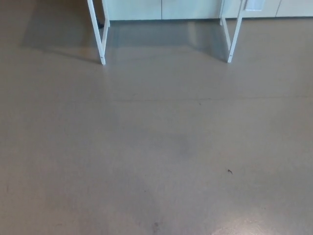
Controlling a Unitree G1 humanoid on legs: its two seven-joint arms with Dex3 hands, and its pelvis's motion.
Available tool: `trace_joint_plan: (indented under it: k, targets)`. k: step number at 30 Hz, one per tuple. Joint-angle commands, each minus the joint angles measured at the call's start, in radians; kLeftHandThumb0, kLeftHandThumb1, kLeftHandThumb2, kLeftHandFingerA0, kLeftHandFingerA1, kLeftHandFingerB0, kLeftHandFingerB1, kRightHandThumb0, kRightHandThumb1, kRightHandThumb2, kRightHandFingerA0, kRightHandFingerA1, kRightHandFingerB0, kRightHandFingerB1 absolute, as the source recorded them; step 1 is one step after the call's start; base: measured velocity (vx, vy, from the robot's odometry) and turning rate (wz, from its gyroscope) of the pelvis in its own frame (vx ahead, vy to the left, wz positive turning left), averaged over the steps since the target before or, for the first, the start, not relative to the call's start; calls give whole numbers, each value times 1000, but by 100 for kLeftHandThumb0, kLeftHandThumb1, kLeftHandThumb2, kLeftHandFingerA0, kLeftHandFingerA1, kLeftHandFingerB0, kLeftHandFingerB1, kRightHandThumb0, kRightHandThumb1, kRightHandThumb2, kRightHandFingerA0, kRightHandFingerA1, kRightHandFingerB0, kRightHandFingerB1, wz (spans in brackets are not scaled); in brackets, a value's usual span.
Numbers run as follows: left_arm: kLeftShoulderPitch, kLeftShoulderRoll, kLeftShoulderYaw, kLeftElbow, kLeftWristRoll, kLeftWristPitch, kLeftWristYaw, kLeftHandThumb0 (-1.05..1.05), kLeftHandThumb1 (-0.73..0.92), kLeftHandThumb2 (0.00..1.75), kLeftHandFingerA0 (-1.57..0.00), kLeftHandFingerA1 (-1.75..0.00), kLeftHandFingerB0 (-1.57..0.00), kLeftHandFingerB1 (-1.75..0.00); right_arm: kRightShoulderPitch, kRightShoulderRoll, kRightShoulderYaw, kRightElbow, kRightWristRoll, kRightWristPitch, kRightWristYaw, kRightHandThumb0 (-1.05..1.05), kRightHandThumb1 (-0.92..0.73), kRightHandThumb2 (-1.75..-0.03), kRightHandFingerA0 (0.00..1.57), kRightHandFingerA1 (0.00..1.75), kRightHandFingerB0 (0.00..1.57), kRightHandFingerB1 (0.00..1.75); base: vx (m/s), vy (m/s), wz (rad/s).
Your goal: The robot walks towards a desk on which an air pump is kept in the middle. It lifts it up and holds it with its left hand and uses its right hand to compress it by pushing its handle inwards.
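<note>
Head view looks down on bare floor (pixel 156 161), with only the lower parts of two white desk legs, the left leg (pixel 101 41) and the right leg (pixel 234 36), at the top edge. Neither robot hand shows, so I cannot tell whether they are open or closed. The air pump is out of sight too; by the task it should lie on the desktop, which is above the frame. The step in hand looks like the approach: walking straight, keeping the two legs evenly spaced to either side, should bring the robot square to the desk's middle. The floor is smooth, grey-beige, with faint scuffs and a small dark speck (pixel 229 171); pale cabinet fronts (pixel 161 9) run behind the desk.
</note>
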Motion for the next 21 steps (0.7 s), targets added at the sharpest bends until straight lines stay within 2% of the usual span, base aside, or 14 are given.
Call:
trace_joint_plan:
  k: [1,3,7,13,14,15,17,18,21]
  targets:
    - [-31,23,123,5,-174,-15,-91,-2,51,94,-25,-56,-19,-50,-13,7,-95,-30,148,-44,54,-12,-58,-57,62,46,44,39,71,207,-11]
    - [-32,21,131,7,-172,-17,-105,-3,50,93,-24,-56,-20,-51,-8,11,-104,-33,147,-49,58,-20,-55,-62,59,49,44,42,86,278,-22]
    - [-34,22,134,6,-164,-11,-99,-4,50,93,-24,-56,-21,-51,-7,13,-106,-30,139,-58,57,-14,-59,-57,62,47,45,39,197,447,-23]
    - [-23,25,130,-9,-176,-1,-99,-3,50,93,-24,-55,-21,-51,1,18,-105,-22,146,-70,64,-15,-60,-57,62,47,44,39,240,123,6]
    - [-21,23,128,-13,-177,0,-95,-5,71,60,-34,-44,-33,-34,3,17,-103,-23,145,-71,64,-15,-60,-57,62,46,44,39,257,6,15]
    - [-19,21,125,-19,-178,1,-90,-5,71,60,-34,-44,-33,-34,5,16,-101,-24,145,-73,64,-15,-60,-57,62,46,44,39,246,-18,10]
    - [-16,23,117,-20,-176,-2,-99,-7,73,61,-34,-45,-31,-33,-2,10,-96,-7,141,-79,62,-16,-60,-57,62,46,44,38,269,-98,14]
    - [-19,31,113,-10,-177,-4,-113,-5,54,95,-22,-55,-16,-49,-3,10,-95,-4,140,-80,60,-16,-60,-57,62,46,44,38,293,-144,17]
    - [-16,31,111,-20,-185,3,-114,-4,53,94,-22,-55,-17,-49,-1,12,-91,-9,140,-83,55,-17,-61,-58,64,47,44,38,271,-184,14]
